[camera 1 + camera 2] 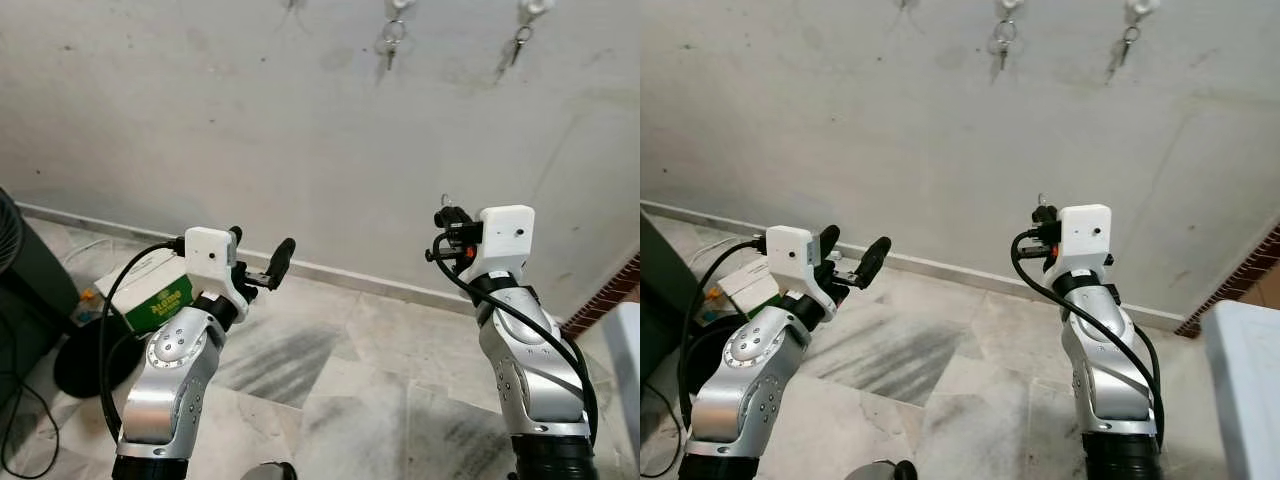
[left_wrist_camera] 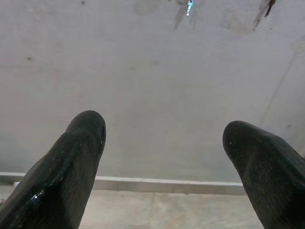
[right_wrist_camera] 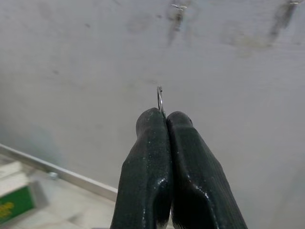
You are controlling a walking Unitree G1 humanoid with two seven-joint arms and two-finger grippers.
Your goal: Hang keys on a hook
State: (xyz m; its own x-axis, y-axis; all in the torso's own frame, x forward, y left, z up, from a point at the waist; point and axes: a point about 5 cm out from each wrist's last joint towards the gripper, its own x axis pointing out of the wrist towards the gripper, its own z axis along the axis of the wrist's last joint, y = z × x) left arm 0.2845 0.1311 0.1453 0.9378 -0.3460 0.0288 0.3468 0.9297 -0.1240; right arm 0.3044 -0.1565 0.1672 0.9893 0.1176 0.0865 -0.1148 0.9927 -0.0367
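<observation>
Two sets of small metal keys [image 1: 391, 42] [image 1: 519, 40] were seen hanging on white wall hooks, high above both grippers. A thin silver key ring [image 3: 160, 101] was pinched between the closed fingers of the right gripper [image 3: 166, 117]. The left gripper [image 2: 164, 131] was spread wide, empty.

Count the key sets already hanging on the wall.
2: one set above the middle, another to its right. The hooks run up past the frame's top edge, so more may be hidden.
</observation>
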